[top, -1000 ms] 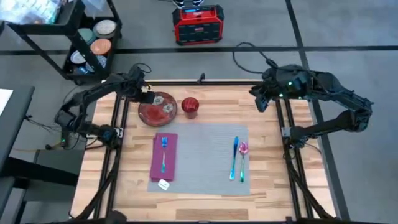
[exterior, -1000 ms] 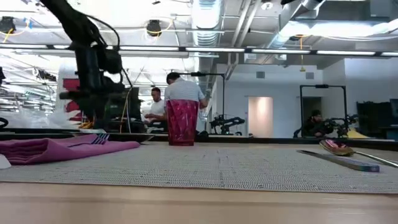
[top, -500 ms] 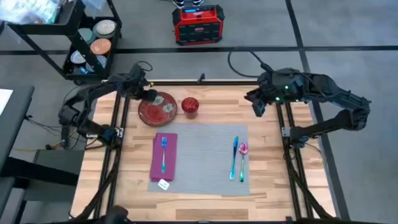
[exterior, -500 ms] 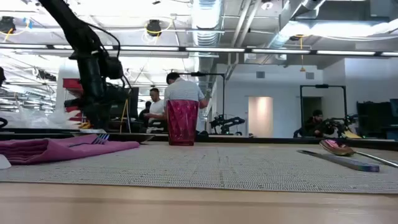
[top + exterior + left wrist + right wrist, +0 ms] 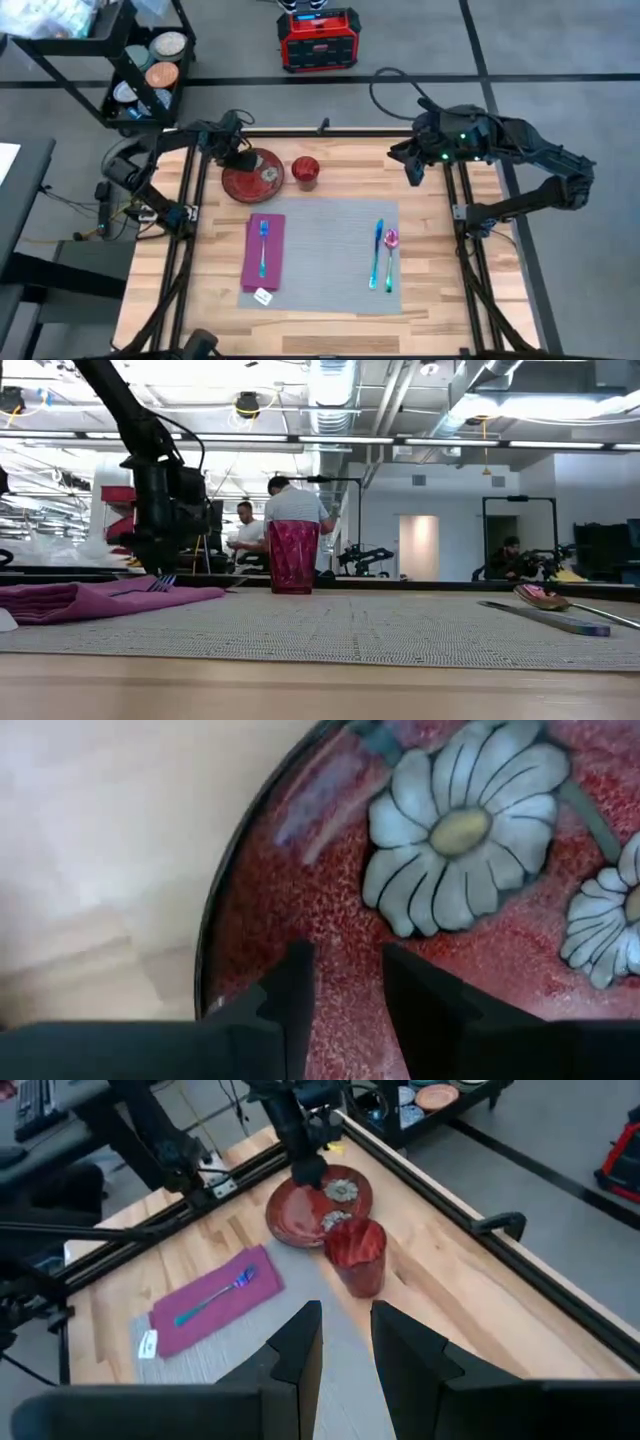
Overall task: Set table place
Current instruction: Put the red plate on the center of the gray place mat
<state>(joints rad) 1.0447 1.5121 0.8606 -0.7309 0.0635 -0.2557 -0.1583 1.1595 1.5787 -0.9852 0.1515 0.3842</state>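
The red flowered plate point(image 5: 253, 176) lies on the bare bench point(image 5: 440, 250) beyond the far left corner of the grey placemat point(image 5: 325, 255), beside the red cup point(image 5: 305, 171). The left gripper point(image 5: 238, 160) is far nearer: it hangs over the plate's far left rim, its fingers point(image 5: 290, 995) slightly parted and holding nothing, the rim just outside them. The right gripper point(image 5: 414, 165) waits over the bench's far right part, its fingers apart and empty. The plate likely needs carrying toward the placemat's centre.

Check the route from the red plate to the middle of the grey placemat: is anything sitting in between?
Nothing visible blocks it. The plate lies beyond the placemat's far left corner, with the left gripper at its rim. The red cup stands beside the plate, off the route.
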